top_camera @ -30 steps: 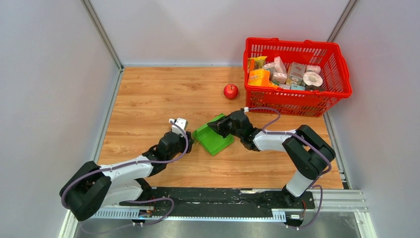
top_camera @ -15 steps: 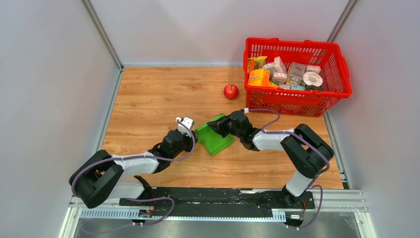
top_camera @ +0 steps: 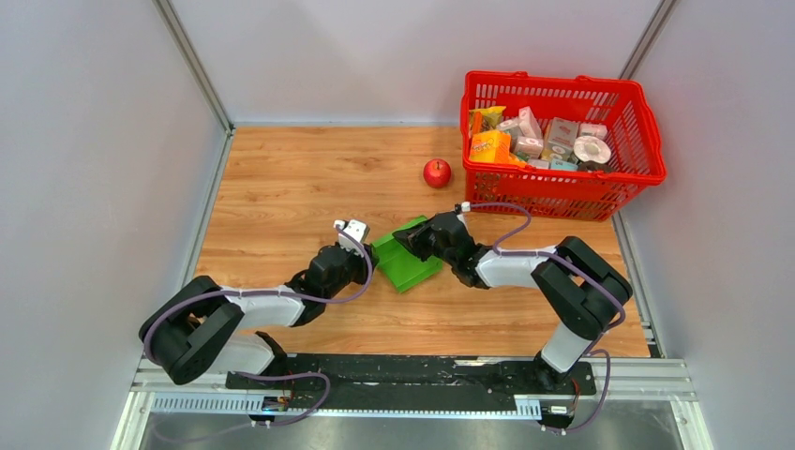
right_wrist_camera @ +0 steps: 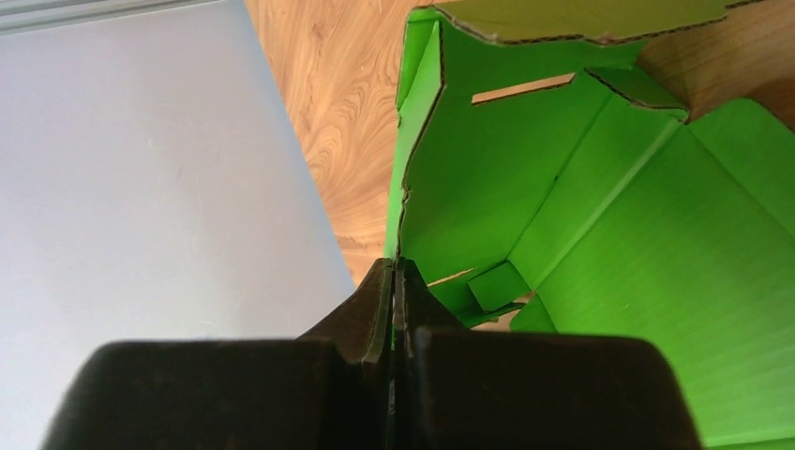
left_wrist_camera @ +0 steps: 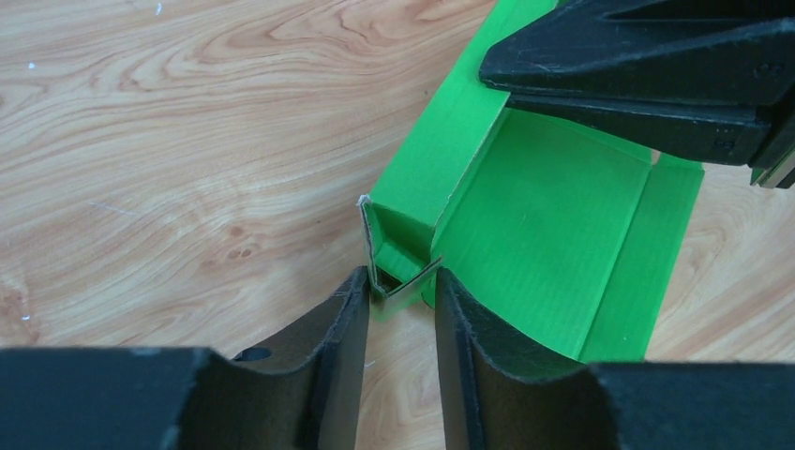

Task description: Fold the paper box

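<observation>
Green paper box (top_camera: pixel 405 265) at middle of table (top_camera: pixel 281 178), slightly toward near edge. Shut right gripper (right_wrist_camera: pixel 394 277) pinches its side wall; left gripper (left_wrist_camera: pixel 401 305) jaws half apart astride corner tab (left_wrist_camera: pixel 401 274), pinch unclear. Risks: tab crumples or slips free; opposing pulls tear thin card.

Top cam sits high behind the arm bases, looking down over the whole table (top_camera: pixel 281 187). Wrist cams ride low and close, left and right of the box (left_wrist_camera: pixel 553 234). All three views share it.
</observation>
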Available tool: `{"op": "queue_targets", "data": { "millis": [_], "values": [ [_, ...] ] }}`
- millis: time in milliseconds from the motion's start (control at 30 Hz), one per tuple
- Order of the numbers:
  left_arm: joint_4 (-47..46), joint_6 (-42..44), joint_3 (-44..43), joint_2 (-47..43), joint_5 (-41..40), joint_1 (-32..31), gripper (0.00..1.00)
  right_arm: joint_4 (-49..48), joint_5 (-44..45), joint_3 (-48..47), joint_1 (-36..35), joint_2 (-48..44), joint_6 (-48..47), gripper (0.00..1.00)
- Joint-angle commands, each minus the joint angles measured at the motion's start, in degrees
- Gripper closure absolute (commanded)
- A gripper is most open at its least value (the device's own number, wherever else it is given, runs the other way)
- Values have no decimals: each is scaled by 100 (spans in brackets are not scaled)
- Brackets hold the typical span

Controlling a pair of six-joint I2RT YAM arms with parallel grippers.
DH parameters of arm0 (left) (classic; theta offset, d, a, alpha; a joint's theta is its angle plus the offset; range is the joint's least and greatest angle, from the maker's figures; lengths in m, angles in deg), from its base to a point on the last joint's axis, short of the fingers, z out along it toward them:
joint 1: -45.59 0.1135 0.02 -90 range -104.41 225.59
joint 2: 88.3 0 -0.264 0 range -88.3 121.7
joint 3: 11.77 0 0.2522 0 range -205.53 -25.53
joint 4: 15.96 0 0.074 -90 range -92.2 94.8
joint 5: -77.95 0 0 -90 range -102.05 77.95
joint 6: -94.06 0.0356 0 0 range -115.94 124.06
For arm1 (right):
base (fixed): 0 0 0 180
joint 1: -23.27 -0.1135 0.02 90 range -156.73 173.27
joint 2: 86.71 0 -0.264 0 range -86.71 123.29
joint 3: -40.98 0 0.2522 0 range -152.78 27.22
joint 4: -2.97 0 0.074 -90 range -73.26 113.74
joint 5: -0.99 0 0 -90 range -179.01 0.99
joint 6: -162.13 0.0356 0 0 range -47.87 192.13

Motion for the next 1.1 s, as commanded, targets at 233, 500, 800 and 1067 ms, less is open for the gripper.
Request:
{"op": "queue_targets", "data": {
  "millis": [233, 500, 800, 1067],
  "values": [
    [-333, -131, -431, 297, -5, -113, 71, 274, 330, 236, -145, -56, -591, 100],
    [124, -245, -651, 342, -1408, -464, 62, 300, 146, 227, -154, -47, -196, 100],
    [1012, -482, -1152, 693, -3194, -790, 86, 774, 163, 78, -233, -170, 261, 100],
    [776, -588, -1302, 1080, -3459, -878, 73, 827, 75, 104, -312, -214, 604, 100]
  ]
}}
